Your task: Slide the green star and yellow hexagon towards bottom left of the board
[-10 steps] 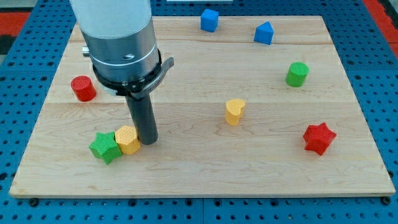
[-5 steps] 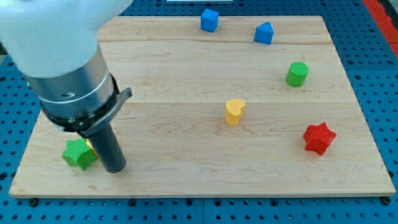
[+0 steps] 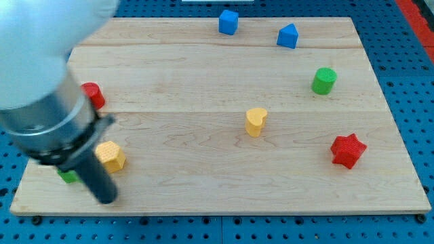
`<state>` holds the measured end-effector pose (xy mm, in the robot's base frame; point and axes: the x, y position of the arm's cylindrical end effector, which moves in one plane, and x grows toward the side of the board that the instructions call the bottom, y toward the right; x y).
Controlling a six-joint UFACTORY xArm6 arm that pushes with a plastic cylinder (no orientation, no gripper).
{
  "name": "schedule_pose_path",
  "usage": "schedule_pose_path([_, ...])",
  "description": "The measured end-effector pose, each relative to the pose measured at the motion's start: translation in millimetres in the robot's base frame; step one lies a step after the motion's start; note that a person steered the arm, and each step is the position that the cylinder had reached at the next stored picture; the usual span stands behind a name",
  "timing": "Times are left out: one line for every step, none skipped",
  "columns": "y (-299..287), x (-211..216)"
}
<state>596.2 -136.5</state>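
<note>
Two task blocks sit near the board's bottom left corner: the yellow hexagon (image 3: 110, 156) just right of my rod, and the green star (image 3: 67, 175), mostly hidden behind my arm, with only a sliver showing at the rod's left. My tip (image 3: 106, 198) rests on the wooden board (image 3: 203, 183) below and between them, close to the yellow hexagon's lower edge. I carry no claw, only this rod. A red cylinder (image 3: 93, 95) peeks out above my arm. Elsewhere lie a yellow heart (image 3: 255, 122) mid-board, a red star (image 3: 348, 150) and green cylinder (image 3: 324, 80) at the view's right, and two blue blocks (image 3: 228, 22) (image 3: 287, 36) along the top. No readable writing shows anywhere.
</note>
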Motion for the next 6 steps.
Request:
schedule_pose_path([68,-13])
schedule_pose_path([81,-52])
schedule_pose_path([60,-92])
schedule_pose_path([15,-111])
schedule_pose_path([-23,-109])
schedule_pose_path([-24,-97])
